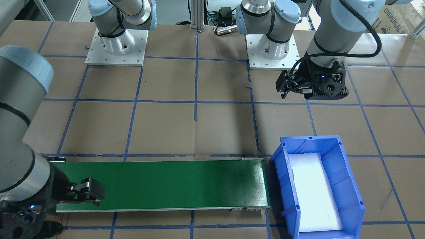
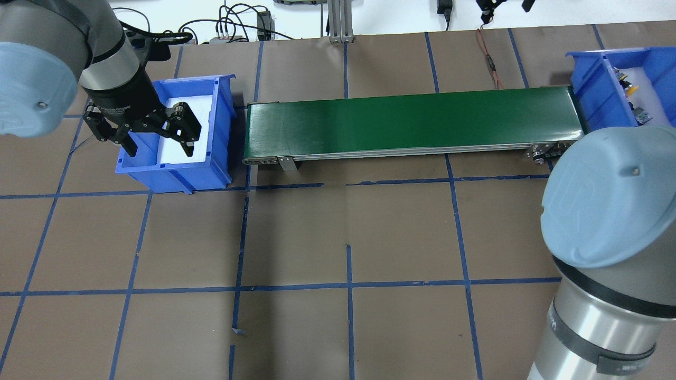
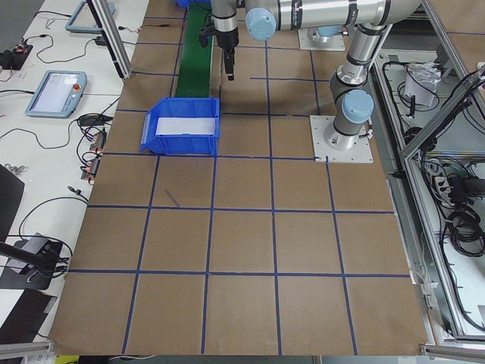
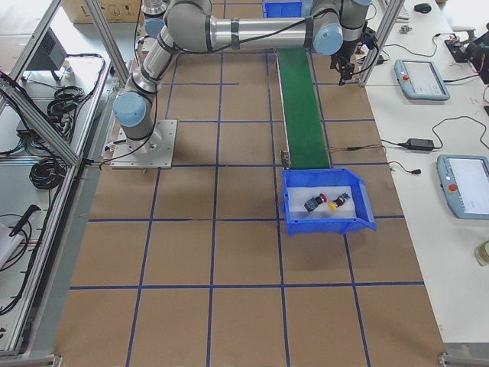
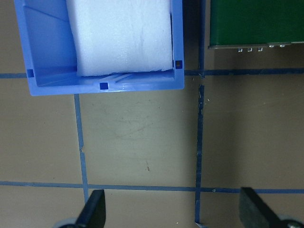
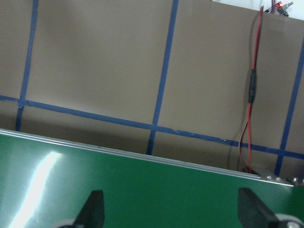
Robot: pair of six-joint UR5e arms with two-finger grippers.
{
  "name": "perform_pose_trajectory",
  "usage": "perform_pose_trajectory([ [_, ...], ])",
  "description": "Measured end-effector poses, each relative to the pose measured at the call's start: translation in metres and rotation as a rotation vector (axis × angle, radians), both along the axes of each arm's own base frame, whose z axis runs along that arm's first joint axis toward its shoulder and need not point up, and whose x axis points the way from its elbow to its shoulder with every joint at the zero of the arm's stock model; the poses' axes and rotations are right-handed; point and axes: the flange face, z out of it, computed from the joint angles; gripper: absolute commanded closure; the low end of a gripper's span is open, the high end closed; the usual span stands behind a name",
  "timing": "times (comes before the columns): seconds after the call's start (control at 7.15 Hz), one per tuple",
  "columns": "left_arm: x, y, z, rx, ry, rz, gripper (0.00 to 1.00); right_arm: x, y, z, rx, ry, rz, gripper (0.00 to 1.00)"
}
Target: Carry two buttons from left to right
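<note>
Black-barrelled red-capped button (image 4: 315, 203) and yellow-capped button (image 4: 337, 202) lie in the blue bin (image 4: 325, 225); left gripper (image 2: 158, 145) and right gripper (image 6: 171, 213) gape empty

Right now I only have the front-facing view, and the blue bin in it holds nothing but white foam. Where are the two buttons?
Observer: In the other blue bin at the belt's other end, seen from the right-side camera: the red-capped button and the yellow-capped button lie side by side.
Operator: Is the right gripper carrying anything?
Observer: No. Its wrist camera shows the right gripper open and empty above the green belt.
Operator: And the left one?
Observer: The left gripper is open and empty over table paper, not over the foam-lined bin.
</note>
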Motion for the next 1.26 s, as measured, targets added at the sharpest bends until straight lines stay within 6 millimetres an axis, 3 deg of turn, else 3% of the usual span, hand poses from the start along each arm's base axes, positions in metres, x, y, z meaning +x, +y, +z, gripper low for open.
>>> perform_pose_trajectory([
  [0.28,0.000,0.000,0.000,0.001,-0.001,0.000,0.00,0.018,0.061,0.014,0.033,-0.011,-0.018,0.00],
  [0.56,0.000,0.000,0.001,-0.001,-0.002,0.000,0.00,0.015,0.143,0.036,0.051,-0.005,-0.030,0.00],
  [0.84,0.000,0.000,0.000,0.000,-0.001,0.000,0.00,0.013,0.208,0.062,0.088,0.002,-0.037,0.01],
  [1.26,0.000,0.000,0.000,0.000,0.001,-0.008,0.00,0.009,0.273,0.077,0.130,0.005,-0.042,0.01],
])
